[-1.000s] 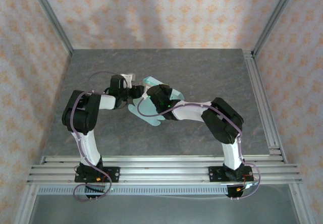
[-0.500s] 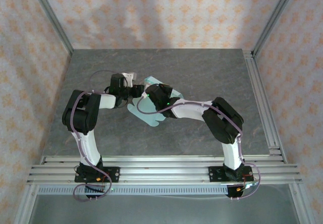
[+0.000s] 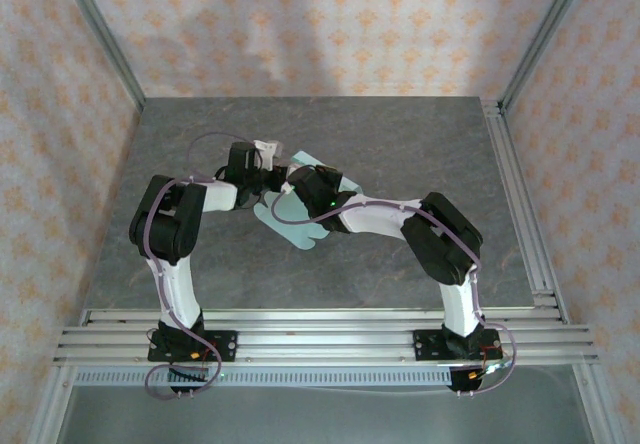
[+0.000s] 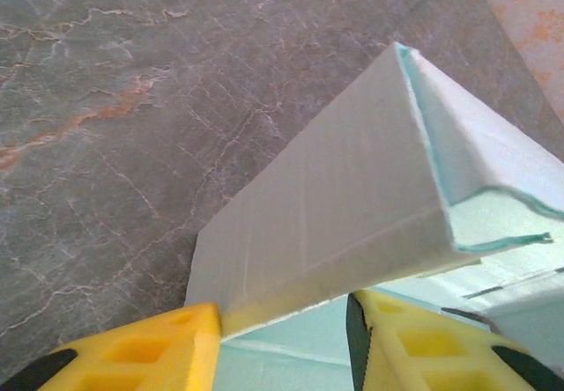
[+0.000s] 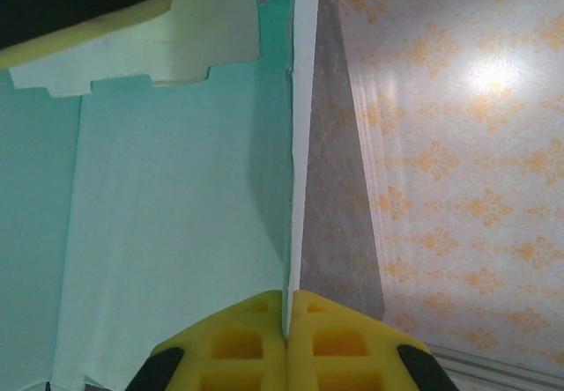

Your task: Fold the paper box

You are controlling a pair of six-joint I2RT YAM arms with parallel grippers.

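Right claw (image 5: 286,310) tight on paper box (image 5: 176,188) edge — left claw (image 4: 286,319) unclear — table (image 3: 400,144) open.

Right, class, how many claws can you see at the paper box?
2. The left claw straddles a raised fold of the paper box; the right claw pinches one panel's edge.

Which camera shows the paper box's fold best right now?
The left wrist view: the paper box is close up, a white panel folded over into a hollow ridge. The right wrist view gives its mint inside and one wall edge-on; from the top external view the arms cover most of it.
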